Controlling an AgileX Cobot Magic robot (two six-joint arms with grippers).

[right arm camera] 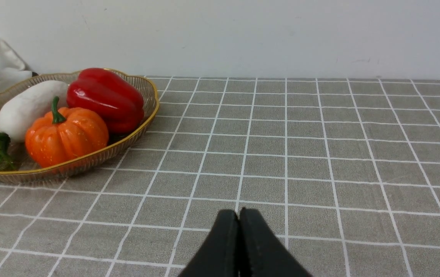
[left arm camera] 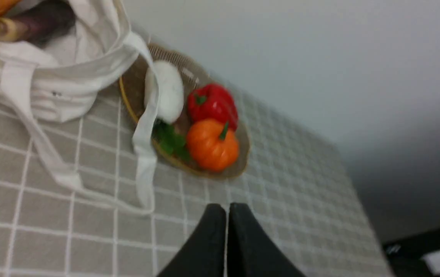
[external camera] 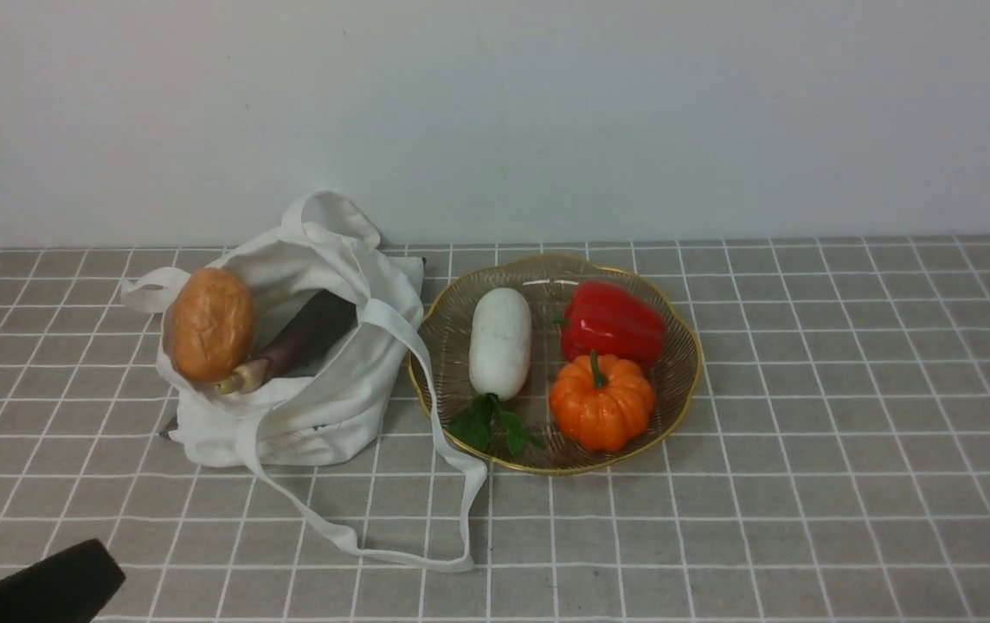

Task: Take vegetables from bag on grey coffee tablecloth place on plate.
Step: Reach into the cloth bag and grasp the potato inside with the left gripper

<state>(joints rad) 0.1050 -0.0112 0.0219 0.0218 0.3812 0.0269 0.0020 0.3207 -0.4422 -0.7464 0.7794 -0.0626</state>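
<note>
There, the left pincer (left arm camera: 227, 209) hung empty, fingers pressed together, over bare tablecloth (external camera: 850, 433). Ahead of it lay the open bag (external camera: 313, 415), one strap (external camera: 460, 484) looping out toward it. The potato (external camera: 211, 322) sat at the bag's mouth. The eggplant (external camera: 309, 330) lay aslant beside it, stem end toward that pincer. Farther right, the plate (external camera: 687, 372) held a radish (external camera: 500, 342), pepper (external camera: 612, 322) and pumpkin (external camera: 601, 402). The right pincer (right arm camera: 239, 213), fingers likewise together, faced open cloth, with the plate off to its left.

No text, label, brand, number or sign readable in any view. Only candidate: tiny dark marks (external camera: 319, 427) on the front of the bag (external camera: 356, 381), also blurred in the left wrist view, too small to make out.
</note>
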